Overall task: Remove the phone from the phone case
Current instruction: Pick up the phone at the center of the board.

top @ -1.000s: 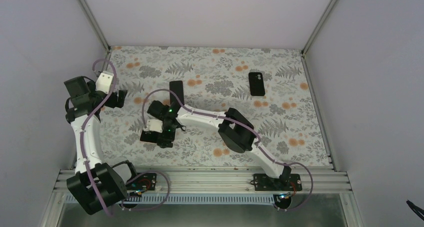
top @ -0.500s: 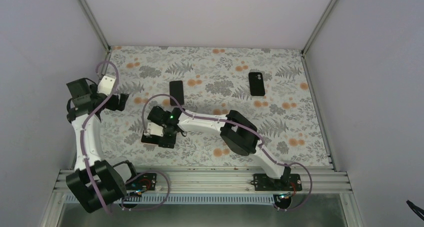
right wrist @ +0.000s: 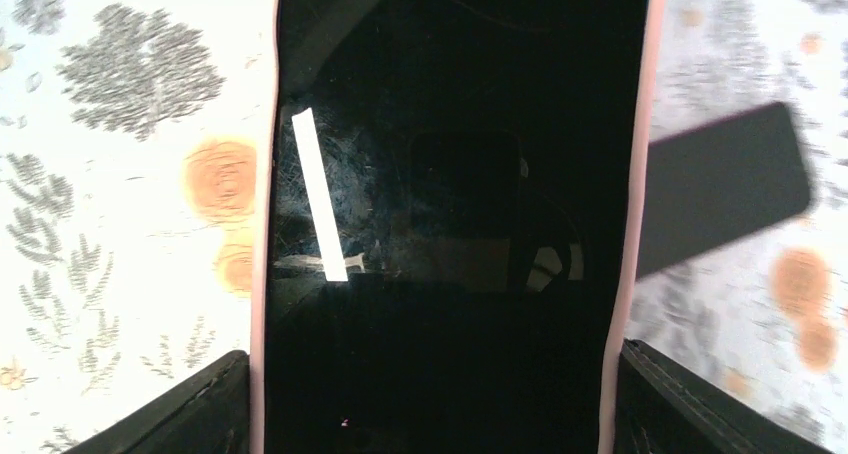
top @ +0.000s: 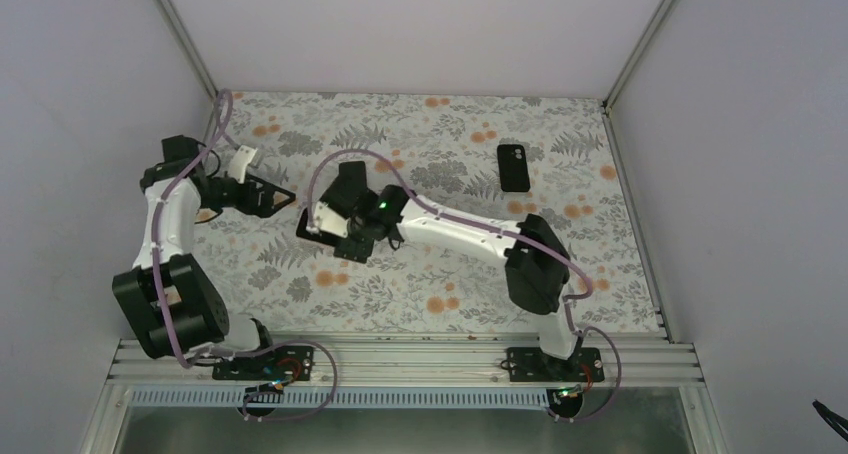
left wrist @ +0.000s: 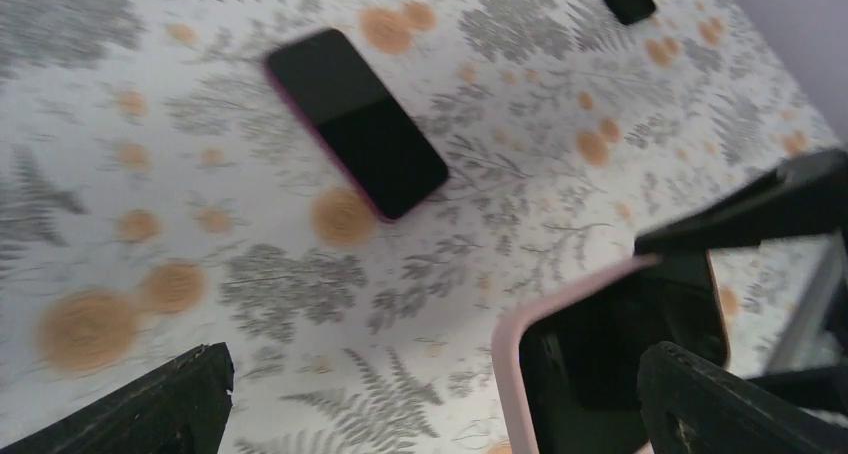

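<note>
My right gripper [right wrist: 430, 404] is shut on the phone in its pink case [right wrist: 450, 204], with a finger pressed against each long edge and the dark screen facing the camera. In the top view the right gripper [top: 332, 230] holds the cased phone [top: 320, 217] above the mat, left of centre. My left gripper [top: 275, 197] is open and empty, just left of the cased phone and pointing at it. In the left wrist view the case's pink corner [left wrist: 560, 319] reaches in front of the right finger [left wrist: 740, 404], and the left gripper [left wrist: 430, 409] has nothing in it.
A dark phone with a magenta edge [left wrist: 357, 122] lies flat on the floral mat [top: 450, 274] just behind the held phone; it also shows in the right wrist view [right wrist: 720, 189]. A black phone [top: 514, 167] lies at the back right. Walls close in on three sides.
My right gripper has carried the cased phone away from the near left of the mat, up and towards the centre. My left arm has swung its open gripper rightwards to face the phone.
</note>
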Action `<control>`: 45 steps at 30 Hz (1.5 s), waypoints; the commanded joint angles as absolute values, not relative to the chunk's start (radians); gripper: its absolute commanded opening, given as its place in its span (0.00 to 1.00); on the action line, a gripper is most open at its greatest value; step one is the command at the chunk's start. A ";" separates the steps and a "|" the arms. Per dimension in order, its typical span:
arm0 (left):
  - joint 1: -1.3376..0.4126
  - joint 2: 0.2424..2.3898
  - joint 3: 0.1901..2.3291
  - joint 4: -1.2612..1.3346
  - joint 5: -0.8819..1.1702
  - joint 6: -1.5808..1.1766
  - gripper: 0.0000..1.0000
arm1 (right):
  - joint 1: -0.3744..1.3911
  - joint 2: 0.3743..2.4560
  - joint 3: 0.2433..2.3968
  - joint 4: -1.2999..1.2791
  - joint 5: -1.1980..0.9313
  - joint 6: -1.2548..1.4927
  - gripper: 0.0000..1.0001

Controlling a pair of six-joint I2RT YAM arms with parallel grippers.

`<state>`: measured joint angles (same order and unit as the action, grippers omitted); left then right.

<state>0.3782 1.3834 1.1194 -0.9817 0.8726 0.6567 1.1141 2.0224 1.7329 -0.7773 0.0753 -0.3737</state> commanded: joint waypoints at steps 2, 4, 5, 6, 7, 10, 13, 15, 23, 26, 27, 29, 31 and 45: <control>0.300 1.467 1.159 -1.041 0.959 0.586 1.00 | 1.059 1.961 1.775 -0.736 0.153 -0.391 0.70; 0.281 1.491 1.177 -1.049 0.982 0.578 1.00 | 1.051 1.953 1.783 -0.728 0.162 -0.395 0.70; 0.274 1.506 1.186 -1.060 0.996 0.584 1.00 | 1.048 1.950 1.788 -0.721 0.166 -0.397 0.70; 0.265 1.523 1.199 -1.078 1.008 0.593 1.00 | 1.044 1.951 1.796 -0.718 0.170 -0.398 0.70; 0.257 1.547 1.211 -1.098 1.022 0.607 0.99 | 1.042 1.951 1.805 -0.718 0.170 -0.400 0.70; 0.246 1.625 1.260 -1.174 1.082 0.666 0.97 | 1.039 1.962 1.835 -0.722 0.164 -0.407 0.70; 0.237 1.692 1.305 -1.240 1.100 0.706 0.94 | 1.039 1.980 1.875 -0.739 0.166 -0.410 0.71; 0.235 1.716 1.317 -1.225 1.091 0.690 0.94 | 1.039 1.988 1.902 -0.745 0.165 -0.410 0.71; 0.207 1.780 1.401 -1.329 1.156 0.775 0.82 | 1.039 2.031 1.969 -0.762 0.148 -0.418 0.71; 0.198 1.790 1.415 -1.356 1.179 0.793 0.71 | 1.039 2.043 1.970 -0.746 0.153 -0.423 0.71; 0.194 1.788 1.410 -1.357 1.185 0.798 0.67 | 1.039 2.045 1.970 -0.740 0.153 -0.425 0.71; 0.186 1.784 1.399 -1.357 1.187 0.802 0.58 | 1.039 2.051 1.970 -0.729 0.157 -0.427 0.71; 0.180 1.778 1.389 -1.358 1.193 0.806 0.49 | 1.037 2.058 1.972 -0.718 0.166 -0.429 0.71; 0.143 1.719 1.420 -1.358 1.195 0.874 0.02 | 0.993 2.024 1.990 -0.818 0.020 -0.416 1.00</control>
